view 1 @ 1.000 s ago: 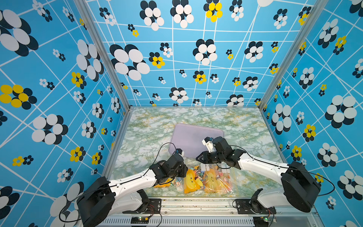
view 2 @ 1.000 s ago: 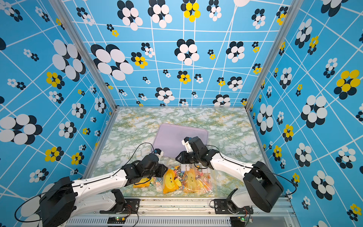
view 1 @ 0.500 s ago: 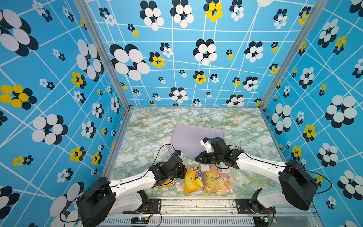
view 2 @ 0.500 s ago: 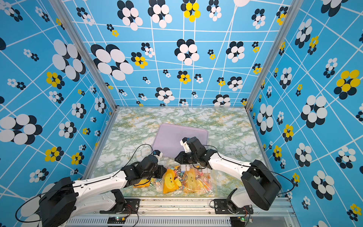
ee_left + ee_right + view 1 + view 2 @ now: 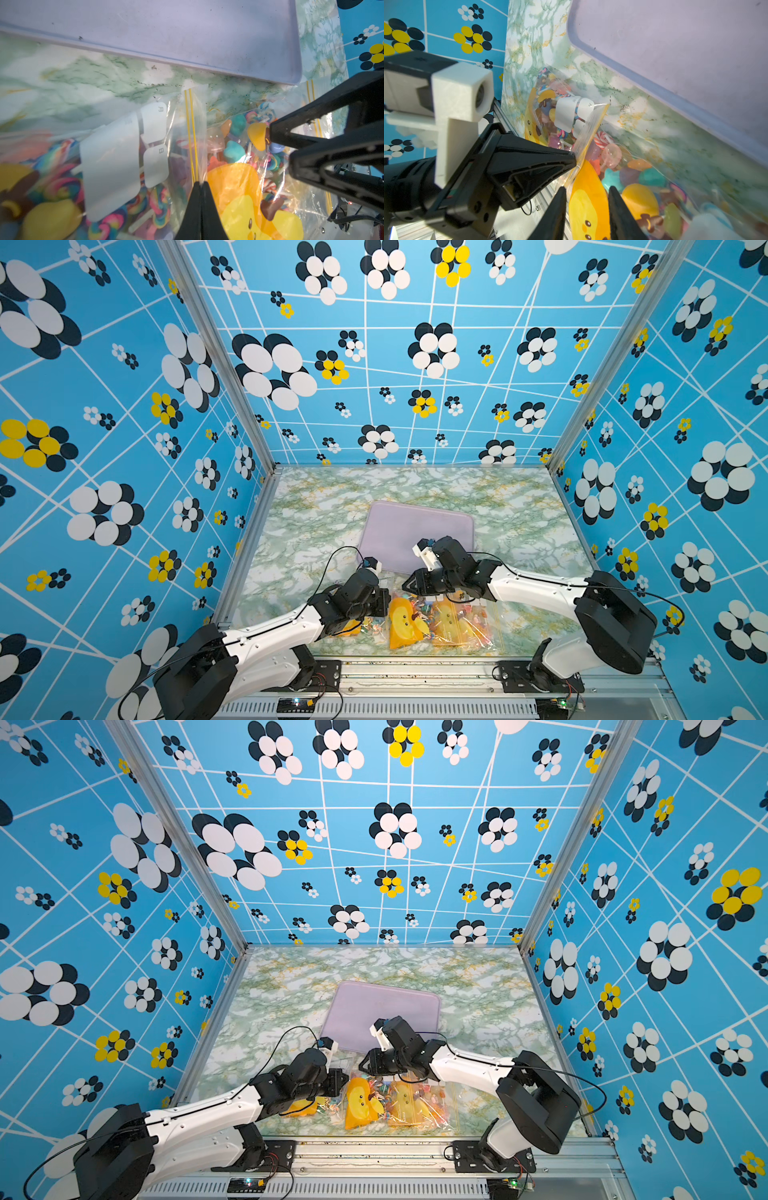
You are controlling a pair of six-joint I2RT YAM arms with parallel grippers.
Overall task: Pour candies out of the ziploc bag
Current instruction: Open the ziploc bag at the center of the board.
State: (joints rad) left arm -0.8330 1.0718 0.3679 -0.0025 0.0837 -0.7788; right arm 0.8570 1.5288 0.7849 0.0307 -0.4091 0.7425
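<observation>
Close to the front edge of the bench (image 5: 316,522) lies the ziploc bag (image 5: 453,626), with the candies (image 5: 234,149) all inside, so no pouring is done yet, I think. The left gripper (image 5: 200,184) has its jaws shut tight on the bag's zip strip. The right gripper (image 5: 586,192) holds its jaws partly open on each side of a yellow patch of the bag. Just behind sits a purple tray (image 5: 415,526), then bare bench up to the back edge.
</observation>
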